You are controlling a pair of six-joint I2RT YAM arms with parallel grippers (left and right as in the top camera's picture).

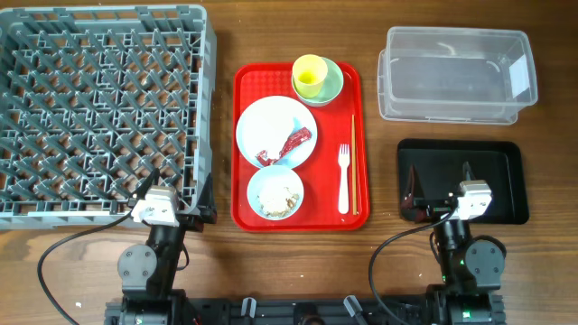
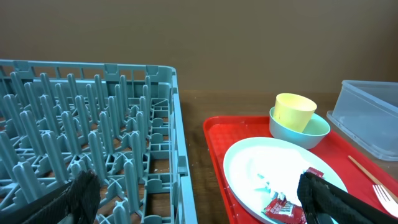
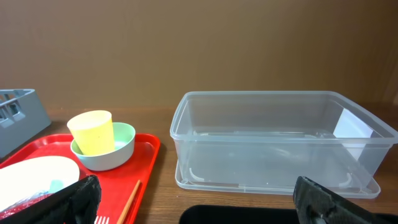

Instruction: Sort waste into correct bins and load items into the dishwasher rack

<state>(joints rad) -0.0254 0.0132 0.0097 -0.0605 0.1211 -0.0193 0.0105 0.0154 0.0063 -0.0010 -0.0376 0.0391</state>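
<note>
The grey dishwasher rack (image 1: 99, 113) stands at the left. On the red tray (image 1: 246, 90) a yellow cup (image 1: 309, 75) sits in a pale green bowl (image 1: 332, 79). A white plate (image 1: 269, 126) holds the red-and-white wrapper (image 1: 287, 144). A light blue bowl (image 1: 275, 192) holds rice scraps (image 1: 275, 198). A white fork (image 1: 343, 178) and chopsticks (image 1: 353, 162) lie at the tray's right. The clear tub (image 1: 456, 74) and black tray (image 1: 497, 171) are at the right. My left gripper (image 1: 172, 194) and right gripper (image 1: 442, 190) are open and empty near the front edge.
The rack (image 2: 93, 143) fills the left of the left wrist view, next to the red tray (image 2: 214, 155). The clear tub (image 3: 273, 143) stands behind the black tray (image 3: 249, 216) in the right wrist view. Bare wood lies between rack, red tray and bins.
</note>
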